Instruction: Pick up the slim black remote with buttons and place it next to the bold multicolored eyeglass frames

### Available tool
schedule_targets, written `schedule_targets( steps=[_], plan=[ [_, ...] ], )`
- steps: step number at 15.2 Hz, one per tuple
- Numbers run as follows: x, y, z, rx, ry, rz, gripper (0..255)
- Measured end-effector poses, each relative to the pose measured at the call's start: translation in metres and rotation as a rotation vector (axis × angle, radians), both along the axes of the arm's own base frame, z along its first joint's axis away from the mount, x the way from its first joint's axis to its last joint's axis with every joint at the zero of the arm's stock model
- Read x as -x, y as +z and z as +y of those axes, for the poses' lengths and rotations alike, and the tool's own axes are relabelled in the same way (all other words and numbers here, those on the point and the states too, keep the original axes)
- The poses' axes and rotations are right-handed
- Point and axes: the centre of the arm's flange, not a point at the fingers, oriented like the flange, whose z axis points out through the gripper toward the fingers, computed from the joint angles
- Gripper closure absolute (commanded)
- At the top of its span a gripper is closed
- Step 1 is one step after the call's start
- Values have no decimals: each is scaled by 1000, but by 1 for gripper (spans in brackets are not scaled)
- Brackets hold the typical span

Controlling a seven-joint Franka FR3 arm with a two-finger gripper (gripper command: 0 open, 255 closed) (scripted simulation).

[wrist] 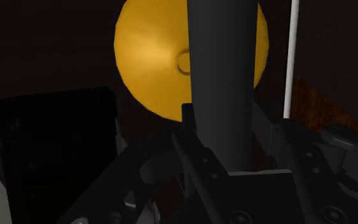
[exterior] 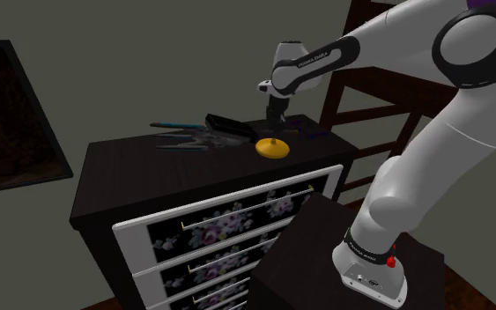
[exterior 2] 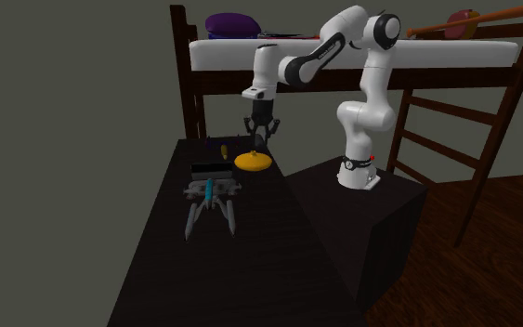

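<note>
My gripper [exterior: 277, 113] hangs just above the dark dresser top [exterior: 131, 176], shut on the slim dark remote [wrist: 225, 76]. The remote stands on end between the fingers [wrist: 193, 149] and points down toward a yellow disc [wrist: 149, 57]. The second exterior view has the gripper [exterior 2: 261, 132] just above that disc [exterior 2: 252, 162]. The eyeglass frames [exterior: 184, 138], dark purple, lie at the dresser's far end, past a black box [exterior: 225, 123]. In the second exterior view the frames [exterior 2: 210, 197] are farther from the camera than the box [exterior 2: 208, 169].
The yellow disc [exterior: 272, 147] rests near the dresser's front edge, above white drawers with a floral pattern [exterior: 237, 220]. A small item [exterior 2: 222, 147] lies at the dresser's far end. A dark bunk bed with a ladder [exterior 2: 491, 139] stands behind the arm's stand [exterior 2: 361, 204].
</note>
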Motion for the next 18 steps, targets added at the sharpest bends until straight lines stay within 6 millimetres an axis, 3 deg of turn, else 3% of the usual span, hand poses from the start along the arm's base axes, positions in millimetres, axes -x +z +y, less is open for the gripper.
schedule_targets(
  steps=[18],
  plan=[
    [126,1,-198,-1,-1,0,255]
  ],
)
